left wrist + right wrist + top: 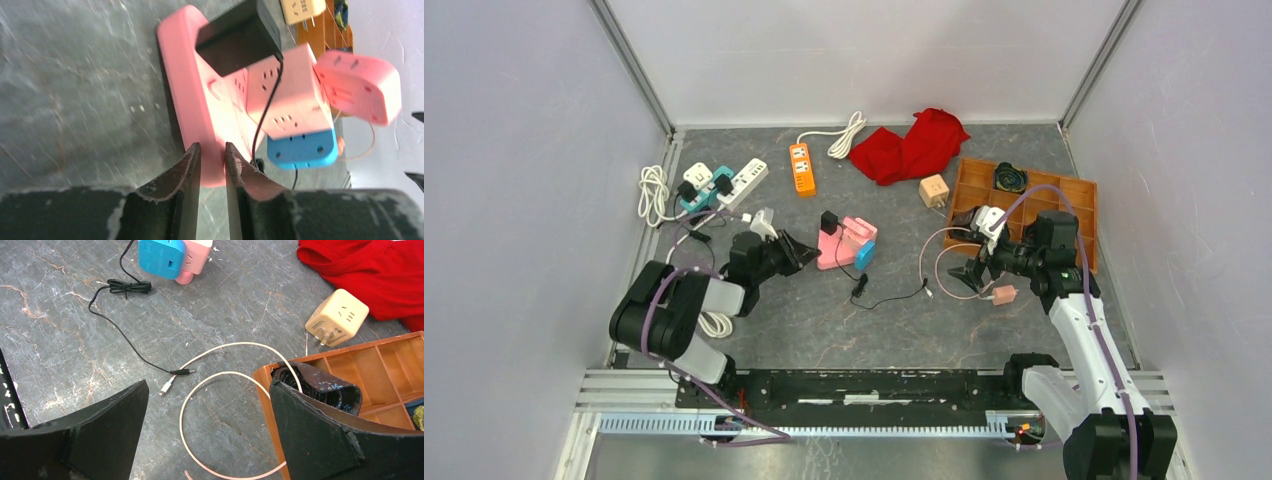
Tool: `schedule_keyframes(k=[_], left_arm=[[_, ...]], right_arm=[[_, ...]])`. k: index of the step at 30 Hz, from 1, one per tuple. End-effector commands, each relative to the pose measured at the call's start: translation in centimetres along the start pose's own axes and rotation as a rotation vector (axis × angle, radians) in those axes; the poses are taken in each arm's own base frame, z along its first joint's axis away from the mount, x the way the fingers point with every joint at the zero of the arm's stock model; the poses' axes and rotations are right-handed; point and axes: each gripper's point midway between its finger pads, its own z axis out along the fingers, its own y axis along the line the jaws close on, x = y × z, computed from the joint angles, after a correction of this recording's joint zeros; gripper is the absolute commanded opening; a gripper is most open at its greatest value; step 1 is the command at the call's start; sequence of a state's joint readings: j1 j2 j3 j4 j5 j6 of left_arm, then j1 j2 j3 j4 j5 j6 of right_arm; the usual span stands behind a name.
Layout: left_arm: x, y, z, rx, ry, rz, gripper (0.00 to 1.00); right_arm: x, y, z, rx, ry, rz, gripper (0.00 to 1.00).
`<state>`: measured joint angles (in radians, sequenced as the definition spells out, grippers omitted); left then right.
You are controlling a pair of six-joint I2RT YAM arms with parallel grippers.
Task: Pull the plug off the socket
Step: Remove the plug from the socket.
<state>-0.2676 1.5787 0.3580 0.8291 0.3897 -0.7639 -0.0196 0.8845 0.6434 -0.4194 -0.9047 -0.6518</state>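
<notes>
Left end effector clamped tight, right end effector spread wide.

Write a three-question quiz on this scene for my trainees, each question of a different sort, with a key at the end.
1. True or false: the right gripper is open and holds nothing.
2. Pick one: the left gripper is clamped on A) the red cloth, B) the pink power strip, C) the orange power strip.
3. Short answer: what colour is the plug seated at the end of that strip away from the clamping gripper?
Key: 1 true; 2 B; 3 black.
</notes>
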Motion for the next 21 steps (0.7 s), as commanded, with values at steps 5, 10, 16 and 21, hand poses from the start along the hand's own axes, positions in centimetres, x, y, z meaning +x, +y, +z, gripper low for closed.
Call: schedule_keyframes(k=[5, 10, 16, 21], left_arm=[[2.0, -4.1, -1.8, 0.103, -0.017, -0.018, 0.33], [1.6, -3.4, -3.5, 0.03, -0.069, 0.014, 0.4], [-1.2, -3.8, -6.2, -0.043, -0.183, 0.105, 0.61], [-3.2, -5.6, -6.9, -0.033, -0.207, 0.211, 0.94]], right_arm=[[-0.1, 0.1, 0.3, -0.016, -0.013, -0.015, 0.98], [-0.1, 0.2, 0.4, -0.026, -0.018, -0.024, 0.98], [-0.2, 0.6, 0.4, -0.041, -0.031, -0.032, 0.98], [-0.4, 0.8, 0.4, -0.055, -0.045, -0.037, 0.98]])
